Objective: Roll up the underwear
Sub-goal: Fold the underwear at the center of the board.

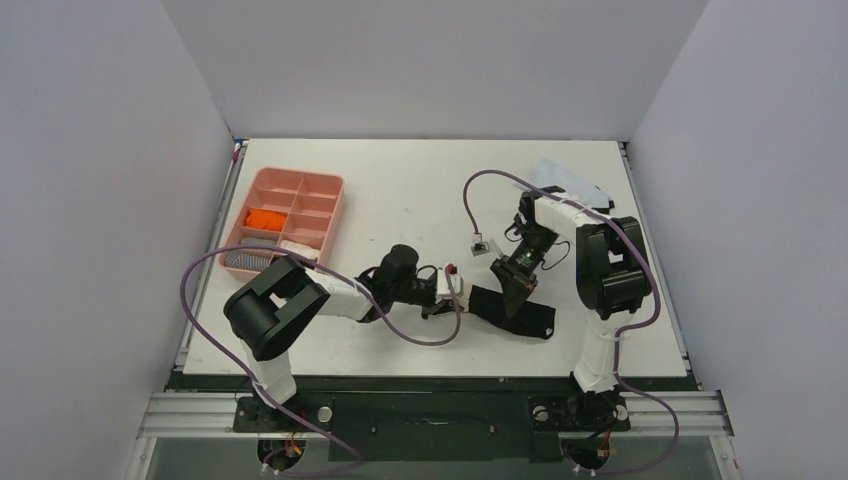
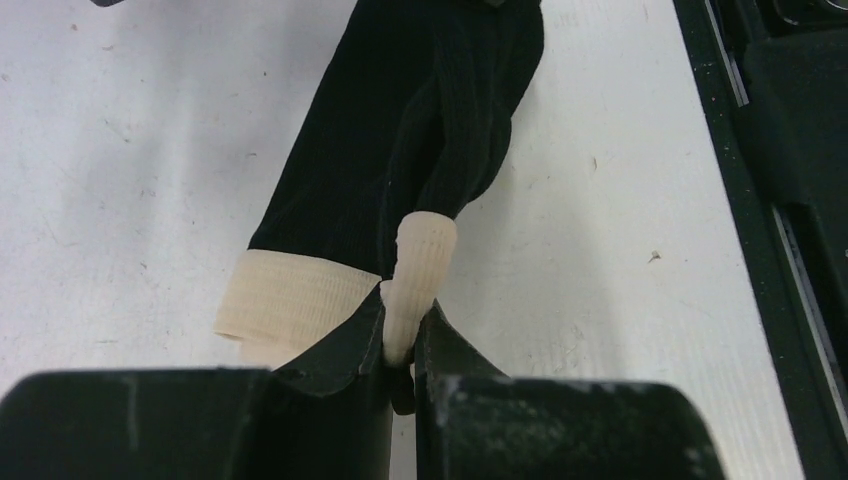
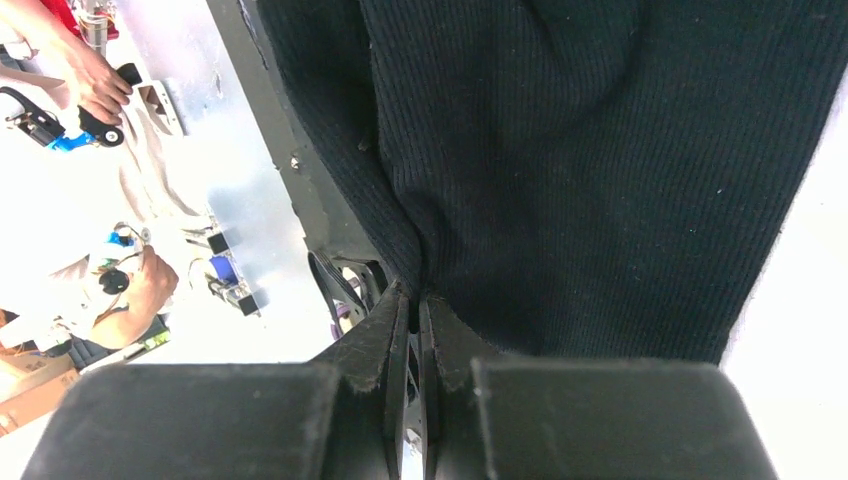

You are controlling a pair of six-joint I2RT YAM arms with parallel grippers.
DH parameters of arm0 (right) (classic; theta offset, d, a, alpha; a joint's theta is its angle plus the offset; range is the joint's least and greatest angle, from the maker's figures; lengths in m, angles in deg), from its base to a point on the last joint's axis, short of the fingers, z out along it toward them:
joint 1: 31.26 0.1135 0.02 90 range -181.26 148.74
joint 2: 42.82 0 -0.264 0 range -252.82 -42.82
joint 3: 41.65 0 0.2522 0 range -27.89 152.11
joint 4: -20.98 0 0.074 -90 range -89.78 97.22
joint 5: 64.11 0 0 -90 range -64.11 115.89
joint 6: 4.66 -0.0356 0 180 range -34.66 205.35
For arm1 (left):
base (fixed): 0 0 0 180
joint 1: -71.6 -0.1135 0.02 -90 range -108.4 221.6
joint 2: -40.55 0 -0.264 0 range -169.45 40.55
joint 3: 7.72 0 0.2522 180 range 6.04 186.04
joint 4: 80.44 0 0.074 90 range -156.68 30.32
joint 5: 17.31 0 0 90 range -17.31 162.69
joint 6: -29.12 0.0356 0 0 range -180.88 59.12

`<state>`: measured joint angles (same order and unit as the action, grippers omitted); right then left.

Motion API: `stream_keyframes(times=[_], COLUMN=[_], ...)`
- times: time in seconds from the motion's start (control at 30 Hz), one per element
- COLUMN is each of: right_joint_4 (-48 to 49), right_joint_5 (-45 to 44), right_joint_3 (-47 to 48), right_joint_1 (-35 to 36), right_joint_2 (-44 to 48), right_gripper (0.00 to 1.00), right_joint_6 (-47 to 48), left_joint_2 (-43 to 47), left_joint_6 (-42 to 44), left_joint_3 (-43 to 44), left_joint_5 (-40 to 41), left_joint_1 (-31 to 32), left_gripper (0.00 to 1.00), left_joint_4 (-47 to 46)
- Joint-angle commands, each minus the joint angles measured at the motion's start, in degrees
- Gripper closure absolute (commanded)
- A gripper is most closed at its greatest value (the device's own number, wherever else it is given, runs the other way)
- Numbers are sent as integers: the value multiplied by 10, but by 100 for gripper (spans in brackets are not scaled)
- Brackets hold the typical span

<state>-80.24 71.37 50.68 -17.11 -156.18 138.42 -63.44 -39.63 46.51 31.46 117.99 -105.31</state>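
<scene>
On a white table (image 1: 400,180), black underwear (image 2: 420,120) is clamped at its beige waistband (image 2: 290,300) by the left gripper (image 2: 400,338), its dark cloth by the right gripper (image 3: 412,308); even tension is advised.

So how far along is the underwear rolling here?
Done, it seems: the orange underwear sits bundled in a compartment of the pink tray. In hand: the black underwear lies stretched long on the table, not rolled; the left claw is shut on its beige waistband, the right claw shut on a fold of the black cloth. Left: roll the black pair up.
</scene>
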Motion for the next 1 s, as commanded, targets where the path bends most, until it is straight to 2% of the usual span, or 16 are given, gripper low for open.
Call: stream_keyframes(times=[0.0, 0.17, 0.43, 0.6, 0.77, 0.97], right_joint_4=[29, 50, 71, 99, 112, 141], right_joint_5=[-8, -19, -25, -36, -42, -67], right_joint_3=[-9, -19, -34, -35, -25, -20], right_joint_1=[-5, -5, -4, -3, -2, -3], right_joint_2=[-2, 6, 21, 24, 17, 12], right_gripper=[100, 100, 100, 100, 100, 100], right_joint_6=[-11, -30, -63, -95, -124, -156], left_joint_2=[27, 9, 7, -4, -30, -79], left_joint_6=[-16, -21, -41, -106, -155, -246], left_joint_3=[53, 113, 135, 137, 148, 180], left_joint_5=[-16, -18, -35, -75, -78, -70], left_joint_1=[1, 2, 8, 7, 0, -44], left_gripper=[100, 100, 100, 100, 100, 100], left_joint_4=[199, 332, 422, 423, 420, 427])
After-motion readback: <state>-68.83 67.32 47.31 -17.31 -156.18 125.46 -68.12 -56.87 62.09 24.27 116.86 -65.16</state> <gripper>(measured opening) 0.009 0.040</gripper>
